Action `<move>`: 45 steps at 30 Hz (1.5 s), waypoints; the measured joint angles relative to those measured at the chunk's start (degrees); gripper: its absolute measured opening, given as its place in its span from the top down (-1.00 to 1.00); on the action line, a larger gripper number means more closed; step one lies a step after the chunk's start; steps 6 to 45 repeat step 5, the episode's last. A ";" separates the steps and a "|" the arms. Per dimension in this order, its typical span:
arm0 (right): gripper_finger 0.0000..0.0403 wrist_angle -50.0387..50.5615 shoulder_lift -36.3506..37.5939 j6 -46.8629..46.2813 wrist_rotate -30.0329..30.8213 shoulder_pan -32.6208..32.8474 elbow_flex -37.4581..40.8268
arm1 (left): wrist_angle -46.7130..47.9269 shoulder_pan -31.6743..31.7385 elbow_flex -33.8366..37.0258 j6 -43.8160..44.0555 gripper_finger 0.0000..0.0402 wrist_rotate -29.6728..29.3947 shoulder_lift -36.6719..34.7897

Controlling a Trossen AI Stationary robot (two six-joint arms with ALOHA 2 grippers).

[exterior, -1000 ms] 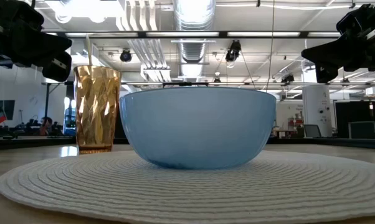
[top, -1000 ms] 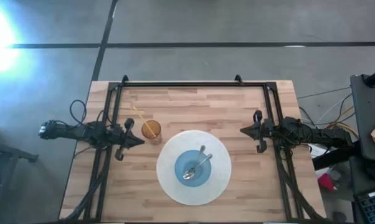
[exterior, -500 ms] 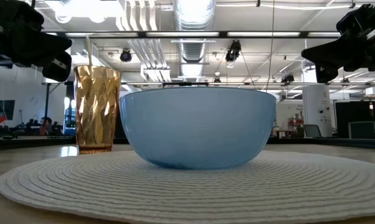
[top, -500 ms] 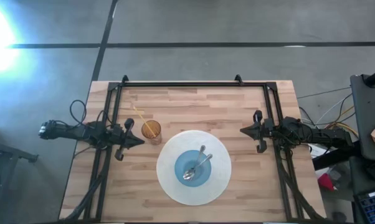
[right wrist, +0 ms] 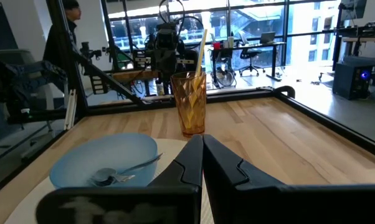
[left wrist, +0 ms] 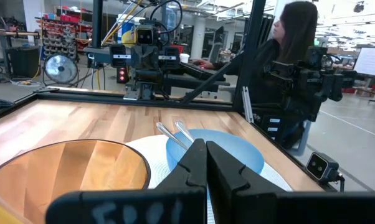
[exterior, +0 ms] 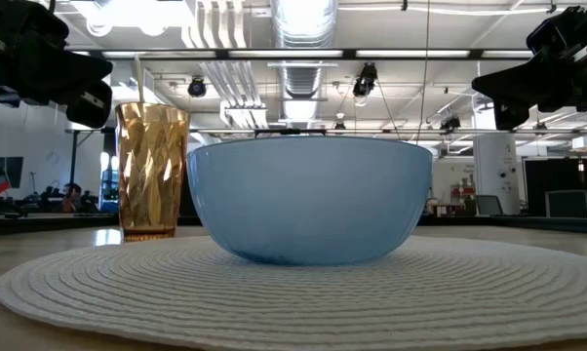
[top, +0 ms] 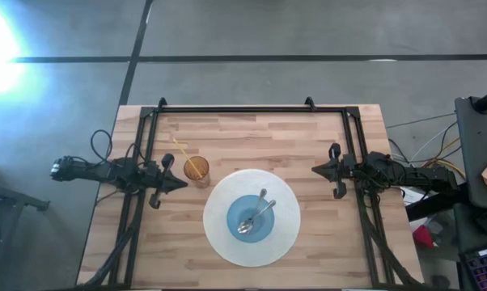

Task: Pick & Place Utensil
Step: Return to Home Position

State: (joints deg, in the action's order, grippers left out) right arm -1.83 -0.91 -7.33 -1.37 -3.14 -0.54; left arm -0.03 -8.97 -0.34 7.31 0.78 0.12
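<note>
A blue bowl (top: 251, 218) stands on a round white woven mat (top: 219, 242) near the table's front. Two metal utensils (top: 256, 212) lie in the bowl, their handles leaning on its far right rim; they also show in the right wrist view (right wrist: 122, 172). An amber tumbler (top: 196, 170) with a straw stands left of the mat. My left gripper (top: 184, 185) is shut and empty, left of the bowl beside the tumbler. My right gripper (top: 314, 169) is shut and empty, right of the mat.
A black frame (top: 251, 107) runs along the table's far edge and down both sides. Bare wood (top: 268, 137) lies between the mat and the far edge. A person (left wrist: 293, 56) sits beyond the table's right side.
</note>
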 joint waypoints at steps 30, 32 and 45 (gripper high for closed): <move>0.96 0.01 0.00 0.00 0.00 0.00 0.00 | 0.01 0.00 0.00 0.02 1.00 0.00 0.00; 0.96 0.01 0.00 0.00 0.00 0.00 0.00 | 0.01 0.00 0.00 0.02 1.00 0.00 0.00; 0.96 0.01 0.00 0.00 0.00 0.00 0.00 | 0.01 0.00 0.00 0.02 1.00 0.00 0.00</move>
